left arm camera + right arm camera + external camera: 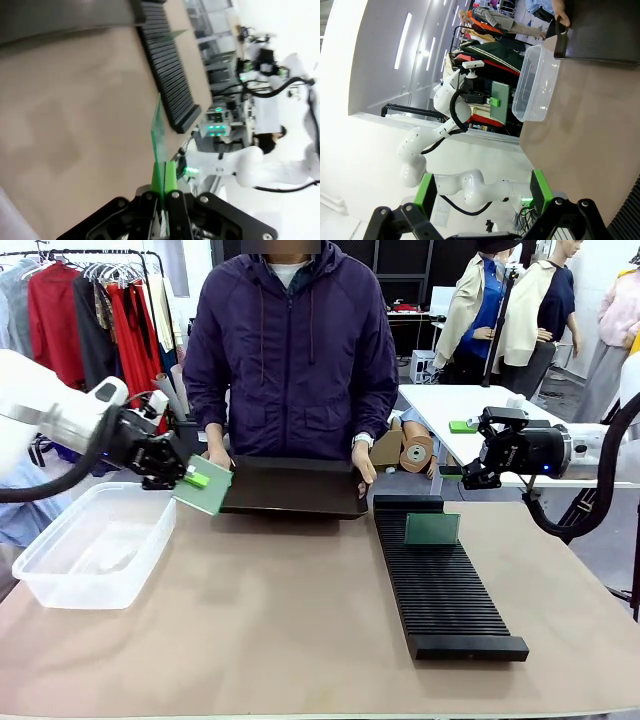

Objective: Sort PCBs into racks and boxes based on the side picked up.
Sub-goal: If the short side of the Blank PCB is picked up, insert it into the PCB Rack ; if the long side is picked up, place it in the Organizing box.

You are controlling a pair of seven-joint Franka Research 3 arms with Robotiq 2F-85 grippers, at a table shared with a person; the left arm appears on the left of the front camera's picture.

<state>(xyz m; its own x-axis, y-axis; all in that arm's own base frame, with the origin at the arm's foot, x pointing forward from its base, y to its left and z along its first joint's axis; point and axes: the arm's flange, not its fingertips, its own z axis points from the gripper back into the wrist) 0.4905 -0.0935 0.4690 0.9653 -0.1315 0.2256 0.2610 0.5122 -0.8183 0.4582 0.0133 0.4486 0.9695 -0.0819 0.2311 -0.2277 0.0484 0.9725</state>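
Note:
My left gripper [192, 478] is shut on the edge of a green PCB [206, 486] and holds it in the air between the clear plastic box [95, 545] and the dark tray. In the left wrist view that PCB [159, 140] shows edge-on, pinched between the green pads [170, 175]. A second PCB [432, 528] stands upright in the far end of the long black rack [445, 590]. My right gripper [468, 462] hovers open and empty high above the table's right side. Its green pads [425, 192] stand wide apart, and beyond them the box [535, 82] and the held PCB [500, 102] are visible.
A person at the far side holds a shallow dark tray [295, 490] by both handles, one hand [364, 465] on its right end. The rack [167, 75] runs along the table's right half. Bare table lies between box and rack.

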